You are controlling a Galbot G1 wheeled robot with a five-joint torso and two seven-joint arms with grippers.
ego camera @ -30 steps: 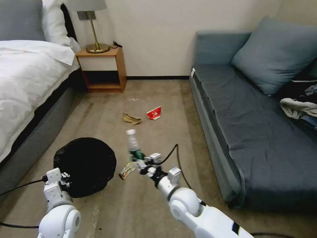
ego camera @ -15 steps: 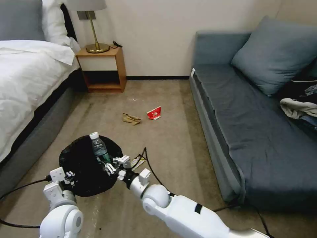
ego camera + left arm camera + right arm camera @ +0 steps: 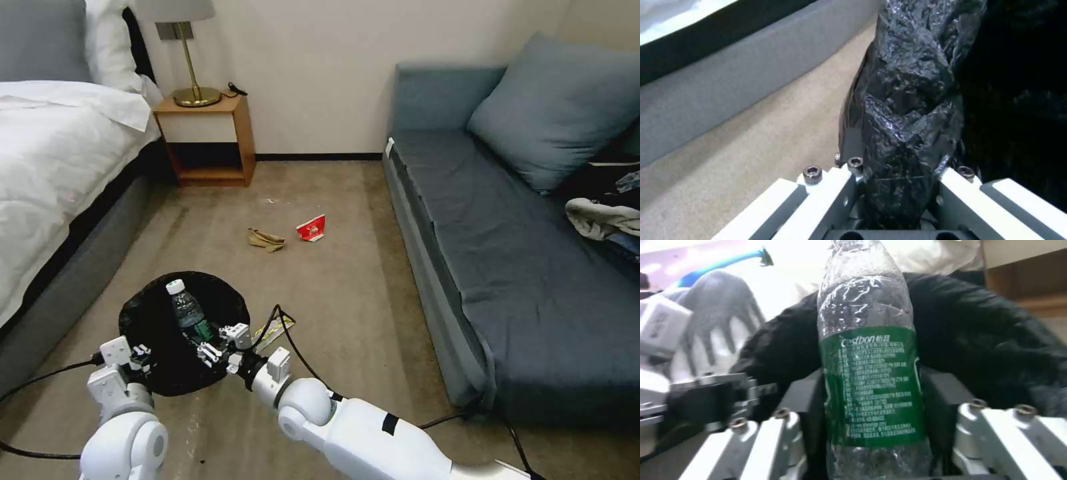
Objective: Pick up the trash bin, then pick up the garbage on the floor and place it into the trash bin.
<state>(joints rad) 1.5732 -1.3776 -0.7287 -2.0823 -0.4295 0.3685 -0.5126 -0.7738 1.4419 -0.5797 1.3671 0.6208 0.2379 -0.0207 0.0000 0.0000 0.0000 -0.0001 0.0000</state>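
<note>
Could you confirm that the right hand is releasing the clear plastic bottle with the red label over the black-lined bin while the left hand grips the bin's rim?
Nearly right, but the label is green, not red, as the right wrist view shows. The right hand is releasing the clear plastic bottle with the green label over the black-lined round trash bin, and the left hand grips the bin's rim.

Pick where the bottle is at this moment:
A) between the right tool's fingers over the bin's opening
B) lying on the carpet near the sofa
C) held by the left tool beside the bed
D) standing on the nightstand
A: the right tool is opening around the bottle, over the opening of the bin, whose rim the left tool grips.
</note>
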